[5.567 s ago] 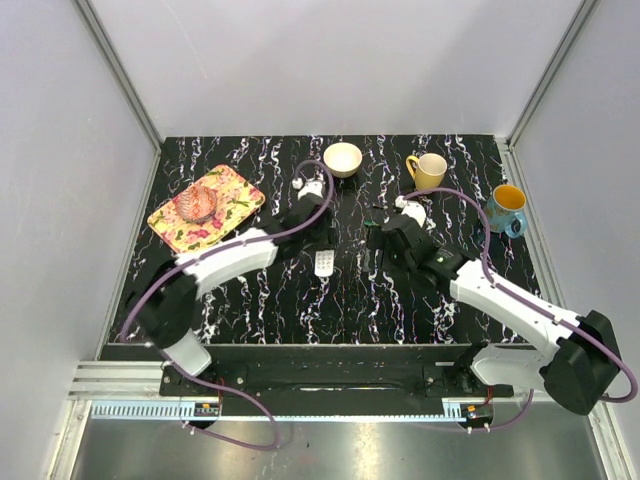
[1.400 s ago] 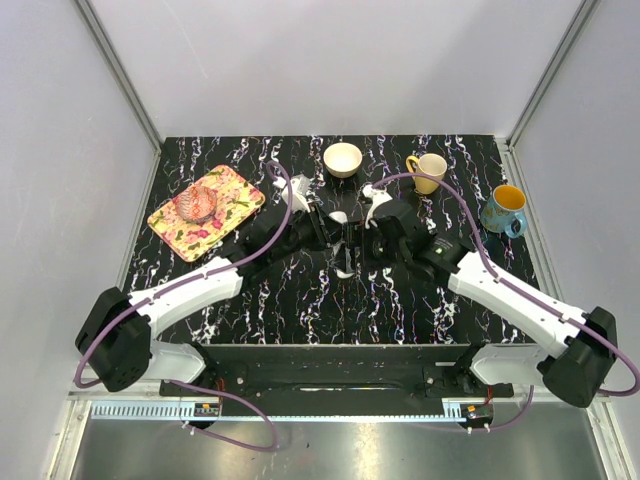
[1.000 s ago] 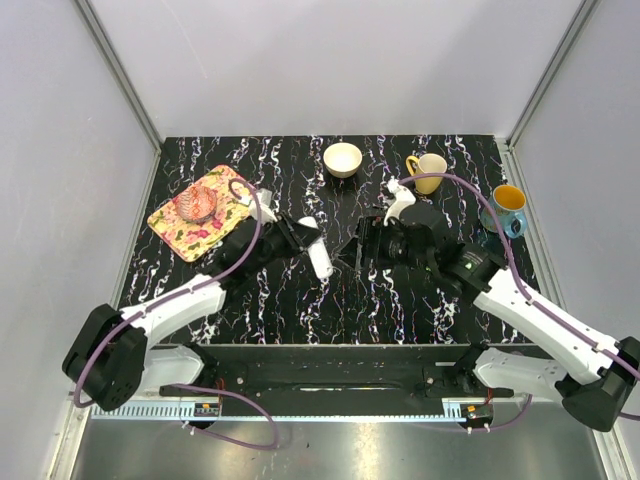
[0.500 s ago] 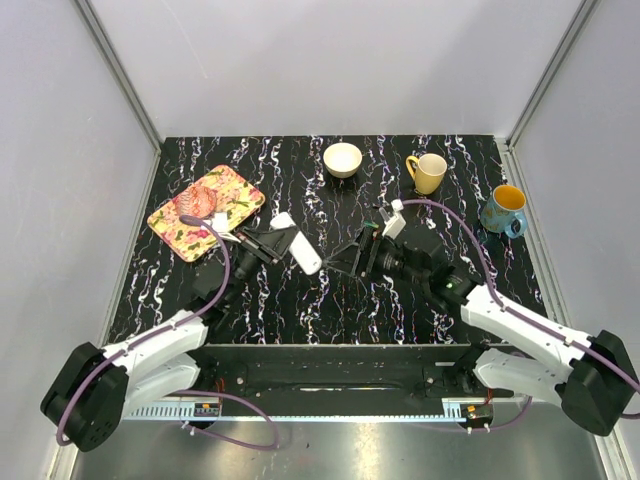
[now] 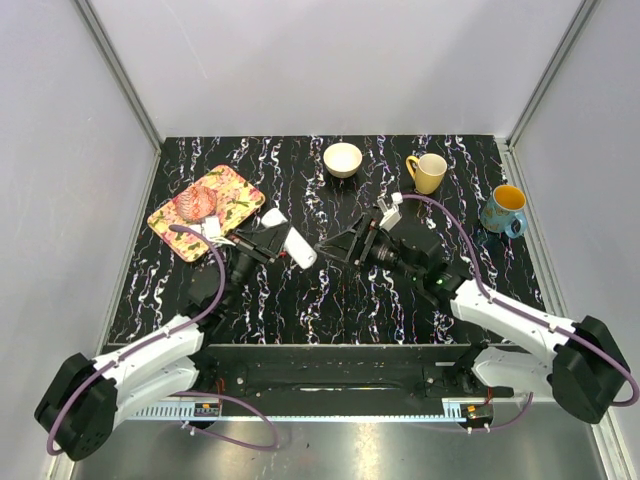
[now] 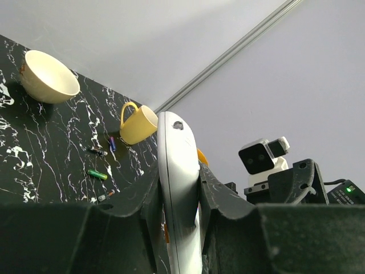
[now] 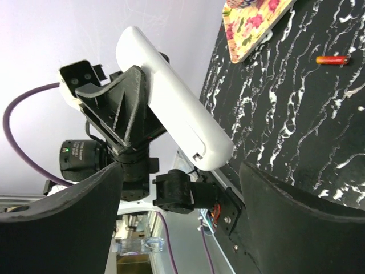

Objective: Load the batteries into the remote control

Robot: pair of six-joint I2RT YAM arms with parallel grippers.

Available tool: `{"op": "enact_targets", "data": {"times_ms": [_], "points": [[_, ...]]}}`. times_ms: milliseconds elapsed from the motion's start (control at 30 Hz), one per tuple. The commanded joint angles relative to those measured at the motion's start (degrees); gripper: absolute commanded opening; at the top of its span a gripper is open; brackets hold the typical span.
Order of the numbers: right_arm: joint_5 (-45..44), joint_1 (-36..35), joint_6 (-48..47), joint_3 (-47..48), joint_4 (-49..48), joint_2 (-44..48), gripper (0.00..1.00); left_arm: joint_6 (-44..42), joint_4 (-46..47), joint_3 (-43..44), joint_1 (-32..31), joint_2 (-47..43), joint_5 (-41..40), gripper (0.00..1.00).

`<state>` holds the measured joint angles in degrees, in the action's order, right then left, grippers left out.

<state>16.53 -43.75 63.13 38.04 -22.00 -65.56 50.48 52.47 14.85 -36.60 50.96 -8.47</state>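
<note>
Clamped tight in the left gripper (image 5: pixel 274 241), held clear of the table (image 5: pixel 300 300) at frame centre: the remote control (image 6: pixel 178 188). Just right of it, the right gripper (image 5: pixel 338 246), fingers (image 7: pixel 57 228) spread wide, holding nothing. Below the yellow mug (image 6: pixel 137 124) in the left wrist view, lying on the black marbling: the batteries (image 6: pixel 97 174).

The remote (image 6: pixel 178 188) stands edge-on, pinched between the 2 black fingers (image 6: pixel 225 197). Past the fingers to the left, 1 green battery (image 6: pixel 97 174) lies on the counter (image 6: pixel 34 154), with a yellow mug (image 6: pixel 137 124) beyond it and a cream bowl (image 6: pixel 48 77) farther left.
</note>
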Motion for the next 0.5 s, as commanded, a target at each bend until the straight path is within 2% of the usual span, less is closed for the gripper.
{"op": "enact_targets", "data": {"times_ms": [0,100,200,367,467], "points": [[-2.74,0.42,-4.68,2.74,5.54,3.6,0.89,-0.12,-1.3,1.67,0.04,-3.76,-1.73,0.0],[2.61,1.38,-6.7,4.32,6.09,0.8,0.89,1.81,-3.15,3.07,0.82,-3.85,2.57,0.0],[6.92,1.56,-8.63,6.08,5.22,-1.49,0.88,4.18,-5.43,5.09,1.97,-2.89,11.77,0.0],[12.28,1.73,-10.14,6.34,2.93,-3.34,0.88,8.22,-5.8,6.15,4.51,-2.01,17.95,0.0],[15.7,1.73,-8.73,5.11,-2.51,-4.92,0.85,10.42,-5.1,6.94,5.13,-0.6,21.12,0.0]]}}
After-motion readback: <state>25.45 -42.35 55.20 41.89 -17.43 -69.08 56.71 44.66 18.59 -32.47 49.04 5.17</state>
